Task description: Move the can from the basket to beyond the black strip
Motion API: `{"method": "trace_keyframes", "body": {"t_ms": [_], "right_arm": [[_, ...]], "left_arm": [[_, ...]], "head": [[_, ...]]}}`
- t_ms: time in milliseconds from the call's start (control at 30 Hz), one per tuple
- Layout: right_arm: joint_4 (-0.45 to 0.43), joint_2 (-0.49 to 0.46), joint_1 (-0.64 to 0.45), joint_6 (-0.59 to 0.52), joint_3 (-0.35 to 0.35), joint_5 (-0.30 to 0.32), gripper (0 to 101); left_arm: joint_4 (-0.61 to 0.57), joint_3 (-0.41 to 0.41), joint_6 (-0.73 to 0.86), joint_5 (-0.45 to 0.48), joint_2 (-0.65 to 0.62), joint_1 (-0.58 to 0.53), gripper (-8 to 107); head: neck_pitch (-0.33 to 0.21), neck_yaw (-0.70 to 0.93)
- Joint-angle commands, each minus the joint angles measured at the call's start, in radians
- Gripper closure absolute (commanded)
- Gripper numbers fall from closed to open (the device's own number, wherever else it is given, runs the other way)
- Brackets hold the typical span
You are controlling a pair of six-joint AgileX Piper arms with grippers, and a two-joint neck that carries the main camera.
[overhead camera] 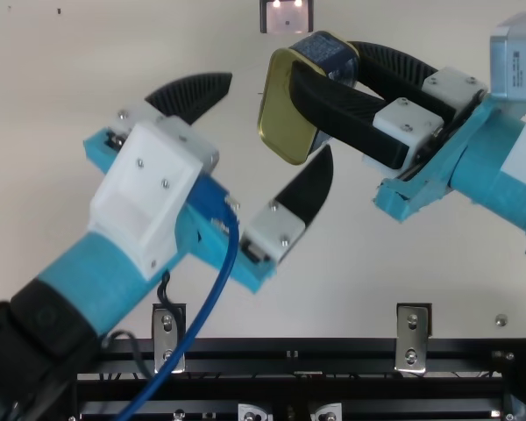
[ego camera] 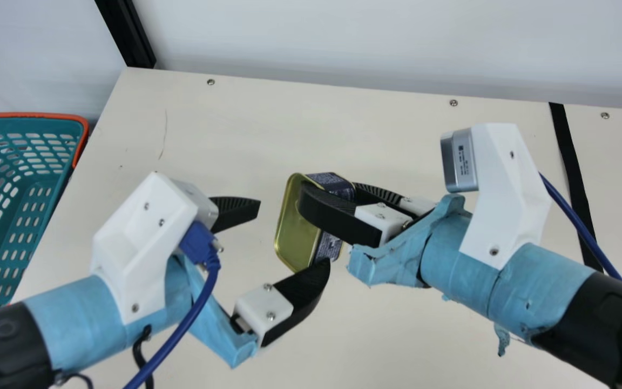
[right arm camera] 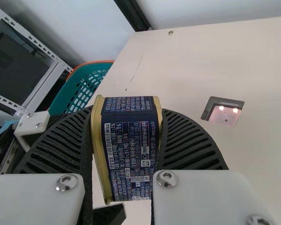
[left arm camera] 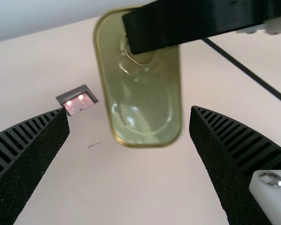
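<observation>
Our right gripper (ego camera: 328,193) has the can (ego camera: 292,237) squeezed tight, with one black finger on each side of it. The can is out of the basket (ego camera: 30,114), over the table (ego camera: 224,135), in between the basket and the black strip (ego camera: 570,156). Its shiny gold end faces our left gripper (ego camera: 293,233), and its sides are dark blue with tiny writing. The left gripper's fingers are wide apart, near the can, and one tip looks very close to its lower edge; we cannot tell if they touch. Our own right arm is in the way, since it lies between the can and the strip, and its blue cable (ego camera: 581,227) crosses in front of the strip. Another blue cable (ego camera: 203,302) hangs by our left arm. The basket is green-blue with an orange rim and lots of holes, just beside the table's far left side in the main view. A black post (ego camera: 124,32) stands at the table's corner. On the table, near the can, is a small square thing with two bright lights (right arm camera: 208,105). Past the basket in the right wrist view is a white metal rack (right arm camera: 35,41) with a big dark box (right arm camera: 14,65).
</observation>
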Motion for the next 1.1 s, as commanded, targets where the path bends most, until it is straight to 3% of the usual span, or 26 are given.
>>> {"method": "trace_keyframes", "body": {"t_ms": [0, 167, 300, 733, 1067], "right_arm": [[0.000, 0.000, 0.000, 0.000, 0.000, 0.000, 101], [0.000, 0.000, 0.000, 0.000, 0.000, 0.000, 101], [0.000, 0.000, 0.000, 0.000, 0.000, 0.000, 101], [0.000, 0.000, 0.000, 0.000, 0.000, 0.000, 101], [0.000, 0.000, 0.000, 0.000, 0.000, 0.000, 101]], "left_arm": [[-0.018, 0.006, -0.009, 0.019, -0.021, -0.025, 9], [-0.048, 0.029, -0.013, 0.053, -0.077, -0.029, 9], [-0.049, 0.061, -0.014, 0.069, -0.130, 0.029, 9], [0.041, 0.154, -0.079, 0.049, -0.298, 0.350, 9], [0.124, 0.190, -0.109, -0.001, -0.335, 0.582, 9]], "head": [[-0.001, -0.009], [-0.001, -0.009], [-0.001, -0.009], [-0.001, -0.009], [-0.001, -0.009]]}}
